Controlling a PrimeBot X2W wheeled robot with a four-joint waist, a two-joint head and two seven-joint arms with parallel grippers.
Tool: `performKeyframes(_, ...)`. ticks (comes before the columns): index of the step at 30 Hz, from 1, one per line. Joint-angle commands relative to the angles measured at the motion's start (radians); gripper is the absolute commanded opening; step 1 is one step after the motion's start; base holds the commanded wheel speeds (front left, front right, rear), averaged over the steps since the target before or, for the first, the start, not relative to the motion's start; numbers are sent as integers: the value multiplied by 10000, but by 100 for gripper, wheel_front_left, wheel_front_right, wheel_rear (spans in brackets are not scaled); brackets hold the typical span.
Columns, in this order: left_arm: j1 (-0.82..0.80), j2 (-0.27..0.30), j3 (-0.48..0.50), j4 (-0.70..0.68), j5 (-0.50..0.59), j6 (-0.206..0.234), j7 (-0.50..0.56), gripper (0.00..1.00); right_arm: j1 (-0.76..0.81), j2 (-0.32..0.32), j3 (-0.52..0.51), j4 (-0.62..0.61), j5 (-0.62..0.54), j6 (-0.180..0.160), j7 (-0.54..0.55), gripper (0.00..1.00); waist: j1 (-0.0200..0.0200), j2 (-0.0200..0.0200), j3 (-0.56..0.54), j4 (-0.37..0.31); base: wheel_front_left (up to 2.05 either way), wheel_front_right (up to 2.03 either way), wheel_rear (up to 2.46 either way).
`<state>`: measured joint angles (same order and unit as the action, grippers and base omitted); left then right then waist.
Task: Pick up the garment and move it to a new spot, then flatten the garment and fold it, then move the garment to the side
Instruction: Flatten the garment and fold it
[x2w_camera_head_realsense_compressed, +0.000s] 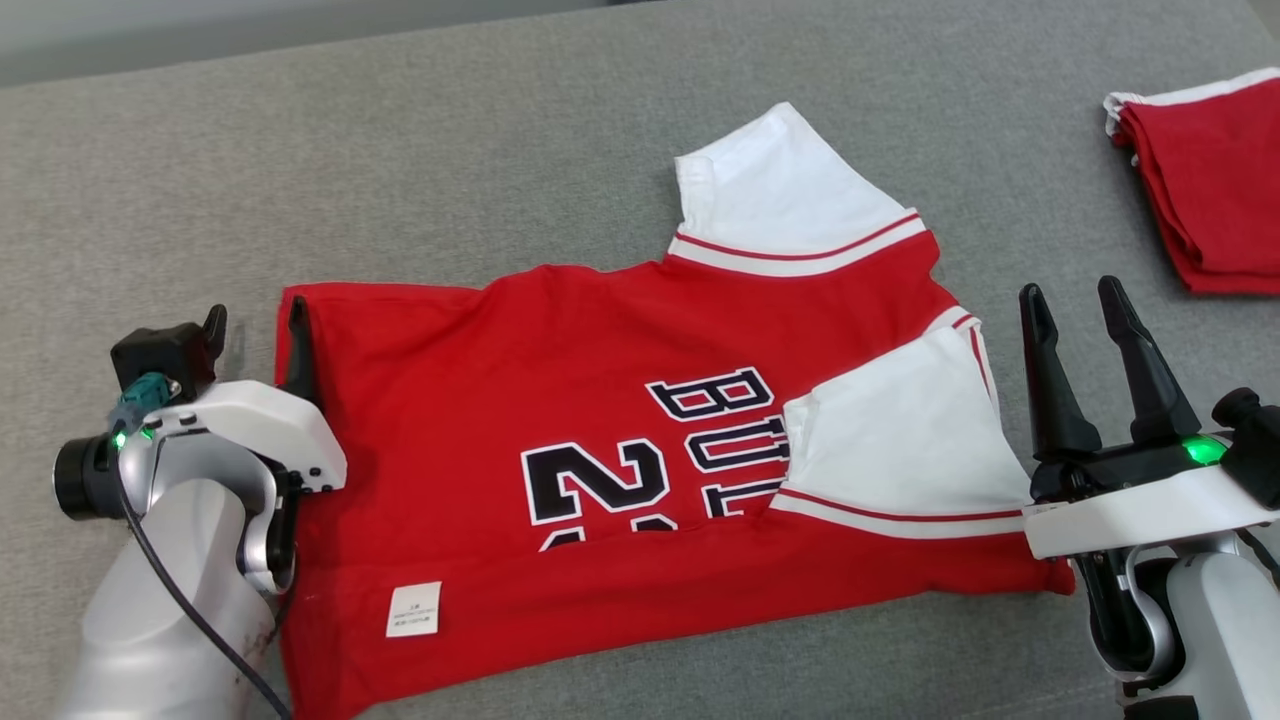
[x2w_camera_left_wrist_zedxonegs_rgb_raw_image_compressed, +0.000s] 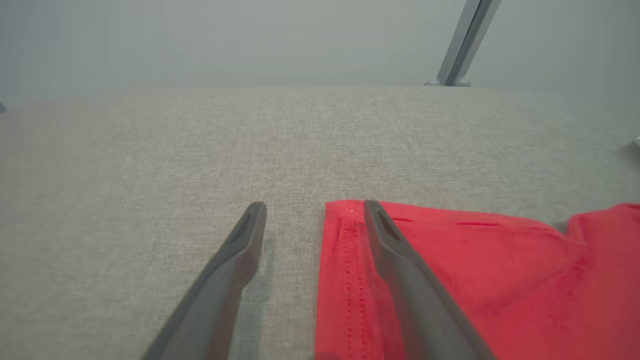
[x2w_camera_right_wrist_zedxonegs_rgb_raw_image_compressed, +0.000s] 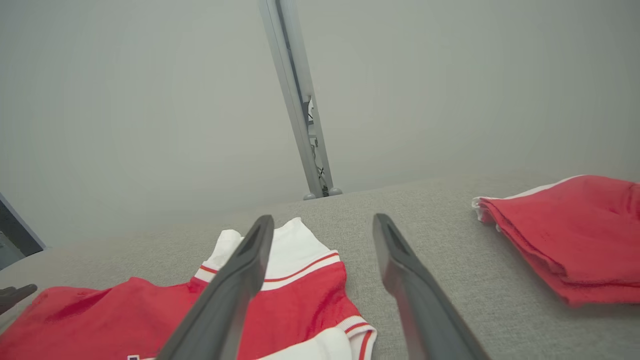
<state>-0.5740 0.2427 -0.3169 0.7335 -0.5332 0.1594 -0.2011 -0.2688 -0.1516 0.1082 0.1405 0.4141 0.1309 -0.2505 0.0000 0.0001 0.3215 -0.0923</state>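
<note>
Wide apart and empty at the left fingers (x2w_camera_left_wrist_zedxonegs_rgb_raw_image_compressed: 235, 270), astride the garment's (x2w_camera_head_realsense_compressed: 470, 390) hem corner, one over red cloth, one over bare surface (x2w_camera_left_wrist_zedxonegs_rgb_raw_image_compressed: 150, 175). Likewise at the right fingers (x2w_camera_head_realsense_compressed: 1048, 385), just beside the white sleeve (x2w_camera_head_realsense_compressed: 900, 430).

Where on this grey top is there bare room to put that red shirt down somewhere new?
The widest bare stretch of the grey top lies behind the red jersey, toward the far left. A narrower gap runs between its upper sleeve and the folded red pile. It is crowded at the jersey's ends, beside the left gripper and right gripper.
</note>
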Motion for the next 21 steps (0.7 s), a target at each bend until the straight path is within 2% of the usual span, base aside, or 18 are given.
performKeyframes(1,-340,115,-35,291,82,-114,7,100,-104,4,4,-51,-14,-3,-31,100,0,-1,189,-176,0,0,0)
performKeyframes(19,-1649,-221,-550,2547,233,-977,-312,100,-231,69,26,147,-65,-3,-101,100,0,-1,449,-126,0,0,0)
performKeyframes(20,-1704,-233,-576,2660,230,-1022,-320,91,-235,66,31,152,-69,-3,-103,100,0,-1,458,-121,0,0,0)
performKeyframes(21,-1742,-258,-592,2750,206,-1088,-334,34,-232,62,30,160,-75,-3,-104,100,0,-1,463,-119,0,0,0)
